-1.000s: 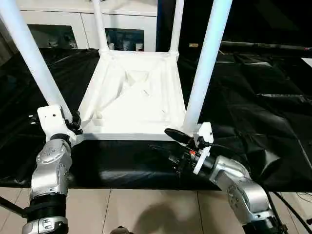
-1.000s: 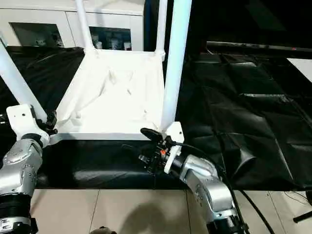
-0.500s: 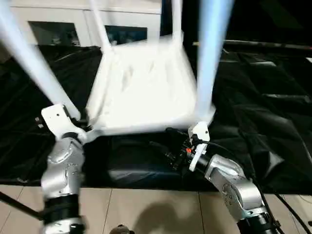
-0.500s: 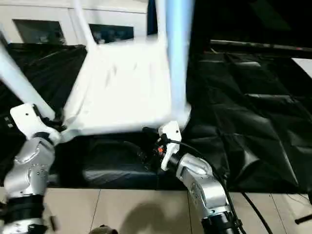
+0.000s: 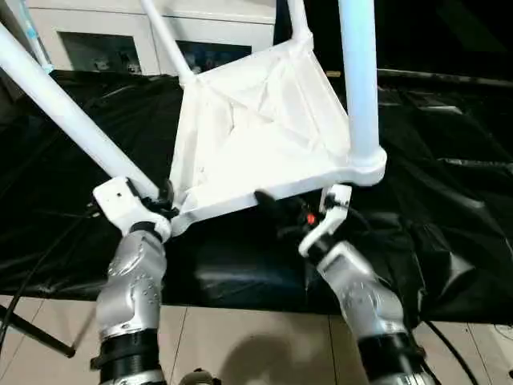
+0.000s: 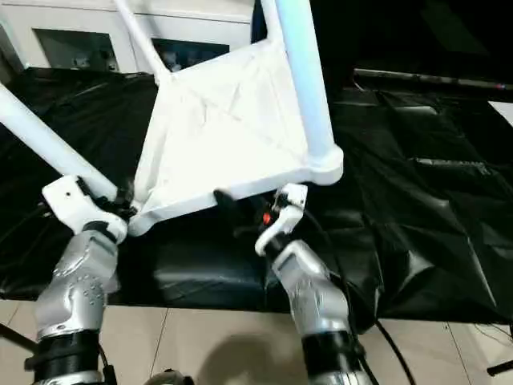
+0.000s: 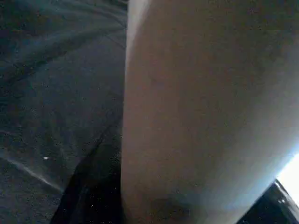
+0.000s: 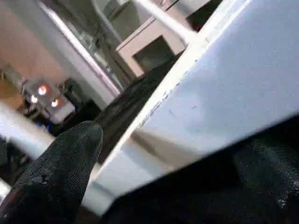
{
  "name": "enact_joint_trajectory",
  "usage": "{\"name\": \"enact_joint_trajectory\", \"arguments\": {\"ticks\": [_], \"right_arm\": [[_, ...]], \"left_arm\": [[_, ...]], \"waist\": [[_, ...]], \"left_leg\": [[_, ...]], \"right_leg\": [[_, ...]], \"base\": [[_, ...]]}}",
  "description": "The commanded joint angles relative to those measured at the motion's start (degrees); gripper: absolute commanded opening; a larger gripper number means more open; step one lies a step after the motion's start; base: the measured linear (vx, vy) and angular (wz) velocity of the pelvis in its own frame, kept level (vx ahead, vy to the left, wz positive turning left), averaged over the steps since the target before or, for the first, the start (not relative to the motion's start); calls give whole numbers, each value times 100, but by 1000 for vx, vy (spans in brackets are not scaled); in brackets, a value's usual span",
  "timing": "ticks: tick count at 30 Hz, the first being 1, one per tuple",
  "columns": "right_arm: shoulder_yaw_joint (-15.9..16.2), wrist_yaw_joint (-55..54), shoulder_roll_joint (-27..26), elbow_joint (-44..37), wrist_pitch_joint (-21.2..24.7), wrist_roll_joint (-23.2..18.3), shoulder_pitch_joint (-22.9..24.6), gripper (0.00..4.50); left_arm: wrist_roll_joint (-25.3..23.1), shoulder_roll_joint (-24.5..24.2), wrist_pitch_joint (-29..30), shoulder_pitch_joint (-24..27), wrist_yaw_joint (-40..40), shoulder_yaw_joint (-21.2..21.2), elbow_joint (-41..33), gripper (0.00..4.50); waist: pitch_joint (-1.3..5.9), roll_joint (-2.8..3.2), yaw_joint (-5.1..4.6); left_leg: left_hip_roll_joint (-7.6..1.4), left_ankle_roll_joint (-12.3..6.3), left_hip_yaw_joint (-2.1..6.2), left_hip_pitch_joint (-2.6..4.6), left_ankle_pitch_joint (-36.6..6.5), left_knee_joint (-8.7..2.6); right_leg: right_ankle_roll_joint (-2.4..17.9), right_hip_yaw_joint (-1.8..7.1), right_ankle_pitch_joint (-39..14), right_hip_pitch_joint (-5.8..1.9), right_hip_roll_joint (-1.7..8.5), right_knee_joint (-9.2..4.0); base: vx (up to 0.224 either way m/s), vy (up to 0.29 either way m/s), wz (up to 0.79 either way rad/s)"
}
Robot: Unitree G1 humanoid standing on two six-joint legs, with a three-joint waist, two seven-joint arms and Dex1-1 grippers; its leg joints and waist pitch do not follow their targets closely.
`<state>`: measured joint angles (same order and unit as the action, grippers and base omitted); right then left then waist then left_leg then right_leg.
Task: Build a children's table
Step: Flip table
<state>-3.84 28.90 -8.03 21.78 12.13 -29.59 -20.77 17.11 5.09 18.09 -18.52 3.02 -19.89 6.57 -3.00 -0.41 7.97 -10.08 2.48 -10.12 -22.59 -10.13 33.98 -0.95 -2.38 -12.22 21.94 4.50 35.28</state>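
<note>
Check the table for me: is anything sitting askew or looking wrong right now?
The upside-down children's table is tilted: its right near corner is raised off the black cloth. The left gripper is at the lower near corner. All four legs look seated; no damage visible.

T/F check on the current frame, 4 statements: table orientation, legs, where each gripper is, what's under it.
1. The children's table is upside down, legs pointing up. True.
2. It lies flat on the black cloth. False: it is tilted, its right near corner raised.
3. The left gripper is at the near left corner, by a leg. True.
4. The right gripper holds a far leg. False: it is under the tabletop's near edge.
</note>
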Motion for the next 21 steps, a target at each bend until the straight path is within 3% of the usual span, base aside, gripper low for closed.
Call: {"name": "enact_joint_trajectory", "arguments": {"ticks": [1,2,3,5,13,21], "right_arm": [[-61,-114,-291,132,-129,-121,-226,450],[-189,-237,-364,314,-201,-167,-352,450],[-200,-247,-370,330,-207,-171,-364,450],[-641,-617,-518,937,-515,-380,-816,450],[-1120,-681,-562,1829,-673,-664,-1650,450],[-1182,-347,-436,2390,-490,-813,-2074,450]], "left_arm": [[211,263,108,-67,-18,207,157,216],[179,288,113,-72,-22,250,134,216],[176,290,113,-72,-22,254,132,216],[65,360,61,-21,-25,388,136,215],[45,537,65,97,-11,603,-18,216],[76,634,152,182,-225,791,-155,215]], "waist": [[381,21,-43],[376,-2,-45],[386,17,-31],[395,31,-11],[415,-10,-8],[439,-45,-24]], "left_leg": [[-320,29,126,143,-964,-459],[-318,23,125,136,-939,-463],[-323,18,126,148,-902,-457],[-325,18,108,175,-871,-441],[-306,-156,95,135,-583,-396],[-301,-432,78,105,-317,-351]], "right_leg": [[992,210,-122,-165,383,-352],[988,206,-102,-174,379,-354],[1003,203,-58,-172,391,-346],[1017,203,56,-151,380,-338],[1103,186,354,-195,394,-286],[1275,169,621,-198,391,-242]], "base": [[0,0,0],[0,0,0],[0,0,0],[0,0,0],[0,0,0],[0,0,0]]}}
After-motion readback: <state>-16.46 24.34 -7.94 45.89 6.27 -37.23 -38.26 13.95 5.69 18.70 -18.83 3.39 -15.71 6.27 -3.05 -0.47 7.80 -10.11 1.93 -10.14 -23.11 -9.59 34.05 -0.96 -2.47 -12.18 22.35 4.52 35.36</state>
